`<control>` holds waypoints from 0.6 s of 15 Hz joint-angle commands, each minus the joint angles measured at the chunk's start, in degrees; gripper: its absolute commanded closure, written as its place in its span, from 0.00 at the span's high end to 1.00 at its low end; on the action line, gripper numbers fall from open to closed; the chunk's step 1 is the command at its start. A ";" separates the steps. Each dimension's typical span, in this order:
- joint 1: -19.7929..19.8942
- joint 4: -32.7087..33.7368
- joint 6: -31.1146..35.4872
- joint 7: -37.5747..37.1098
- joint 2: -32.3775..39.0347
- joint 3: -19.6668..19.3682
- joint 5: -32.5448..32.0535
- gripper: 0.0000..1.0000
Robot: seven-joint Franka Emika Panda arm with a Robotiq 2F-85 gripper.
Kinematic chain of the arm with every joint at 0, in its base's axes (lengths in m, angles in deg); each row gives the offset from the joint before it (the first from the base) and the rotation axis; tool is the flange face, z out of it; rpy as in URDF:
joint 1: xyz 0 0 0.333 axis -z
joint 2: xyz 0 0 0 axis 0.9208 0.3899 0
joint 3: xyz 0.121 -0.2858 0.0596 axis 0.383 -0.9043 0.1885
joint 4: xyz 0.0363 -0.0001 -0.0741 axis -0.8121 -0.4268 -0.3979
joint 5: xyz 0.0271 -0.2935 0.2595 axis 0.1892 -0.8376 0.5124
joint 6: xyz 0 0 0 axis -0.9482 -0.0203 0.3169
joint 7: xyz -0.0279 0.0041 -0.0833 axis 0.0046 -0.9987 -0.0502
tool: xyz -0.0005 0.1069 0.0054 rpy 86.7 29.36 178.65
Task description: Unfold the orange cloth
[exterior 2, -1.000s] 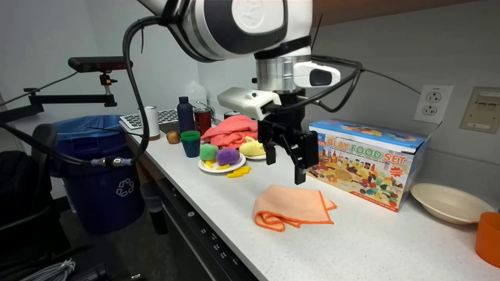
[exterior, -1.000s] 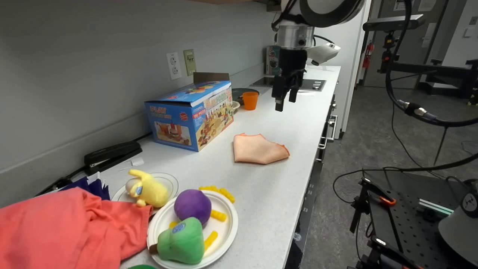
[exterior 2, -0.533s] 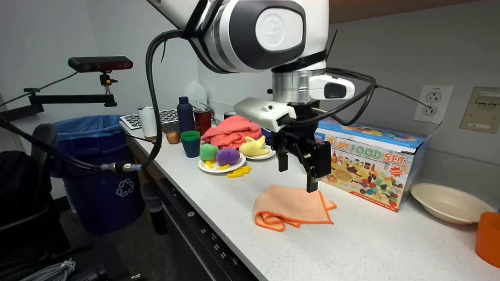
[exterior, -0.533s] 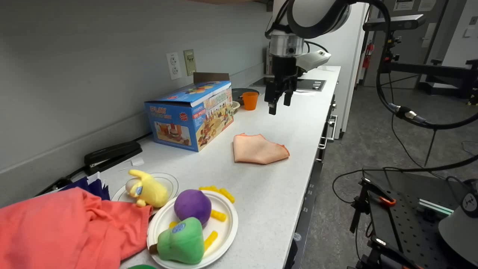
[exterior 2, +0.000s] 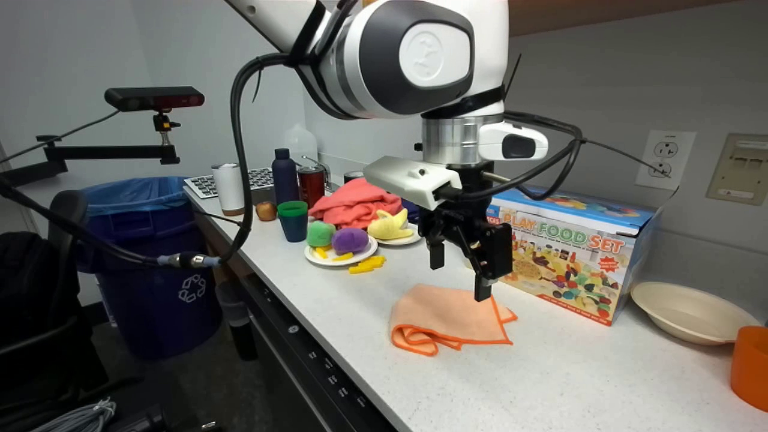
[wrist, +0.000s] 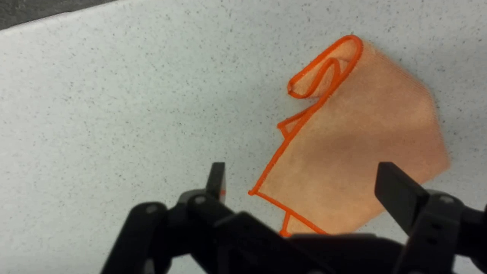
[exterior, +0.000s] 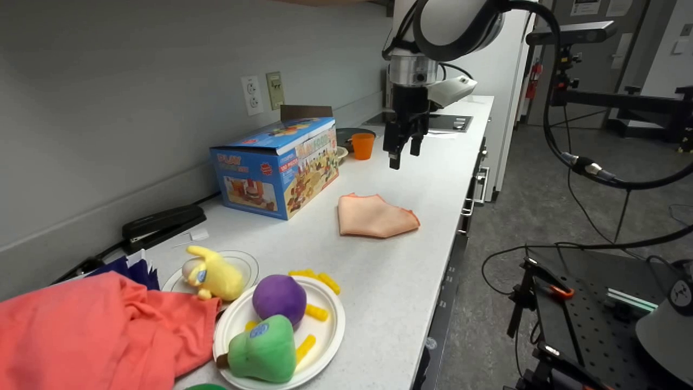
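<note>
Nearest in an exterior view: one large bunched pile of red-coral fabric (exterior: pixel 97 330) on a white speckled countertop (exterior: pixel 373 265). Just beside it, one round white plate (exterior: pixel 337 325) bearing one green pear-shaped plush toy (exterior: pixel 265 349), one round purple plush toy (exterior: pixel 279 298) and several yellow sticks (exterior: pixel 305 348), further sticks lying just beyond its rim. Behind these, one yellow plush toy (exterior: pixel 219 279) on a pale round plate (exterior 2: pixel 411 238); near the grey wall (exterior: pixel 135 81), one long black stapler (exterior: pixel 162 221). Midway along: one thin peach-orange cloth (exterior: pixel 376 218), soft fabric with bright orange hem, lying folded on the countertop, between the open edge and one blue cardboard box (exterior: pixel 276 162) printed PLAY FOOD SET, a flap raised at the box's far end; in the wrist view, one end of the cloth curls into a loop, and corners show from beneath. Beyond the cloth and higher: one black two-fingered gripper (exterior: pixel 405 157), pointing down, fingers spread wide, hanging above the countertop and apart from the cloth; in the wrist view one finger overlaps the cloth, the other stands beside it. Farther: one orange cup (exterior: pixel 363 146), upright, near one shallow beige bowl (exterior 2: pixel 696 312). Farthest: one flat black cooktop (exterior: pixel 446 120) set in the countertop.
</note>
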 commanded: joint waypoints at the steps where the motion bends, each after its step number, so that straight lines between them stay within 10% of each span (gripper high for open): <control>1: 0.45 3.34 1.67 5.52 4.92 -0.60 0.25 1.00; 9: 0.76 8.61 7.18 13.67 13.76 -0.20 0.93 1.00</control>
